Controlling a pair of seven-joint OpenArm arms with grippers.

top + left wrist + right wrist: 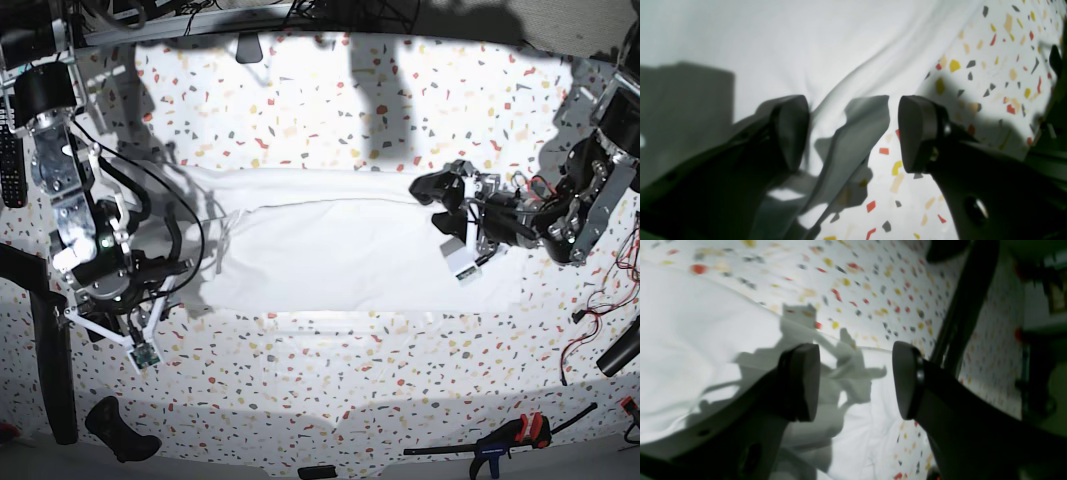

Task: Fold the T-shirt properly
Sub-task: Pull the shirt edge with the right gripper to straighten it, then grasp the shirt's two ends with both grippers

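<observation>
T-shirt (330,240) edge between open left hand (850,133); base hides this.

Left tool (853,133) agape, apparently straddling T-shirt (826,50) edge, tabletop (1000,60)

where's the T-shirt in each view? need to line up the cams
Left wrist: T-shirt fills upper left, edge hanging between the open left gripper pads.
Right wrist: it fills the left and bottom, under the right gripper.
Base: flat, centre.
Shared landmark: speckled tabletop.
</observation>
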